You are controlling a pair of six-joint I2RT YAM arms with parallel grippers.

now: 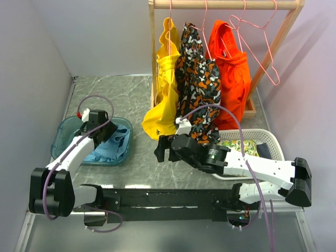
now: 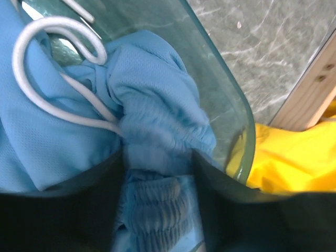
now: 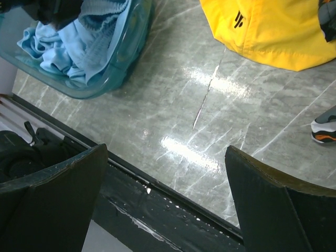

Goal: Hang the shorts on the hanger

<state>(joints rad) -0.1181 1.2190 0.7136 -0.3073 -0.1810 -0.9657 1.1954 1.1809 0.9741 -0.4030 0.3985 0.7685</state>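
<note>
The light-blue shorts lie bunched in a clear teal tub at the left. In the left wrist view their gathered waistband fills the gap between my fingers, and the white drawstring loops to the left. My left gripper is down in the tub, closing on the waistband; it also shows in the top view. The empty pink wire hanger hangs on the wooden rail at the far right. My right gripper is open and empty over the marble table.
A yellow garment, a patterned one and orange shorts hang on the wooden rack. A white basket holds a lemon-print cloth. The tub and the yellow hem show ahead of the right gripper.
</note>
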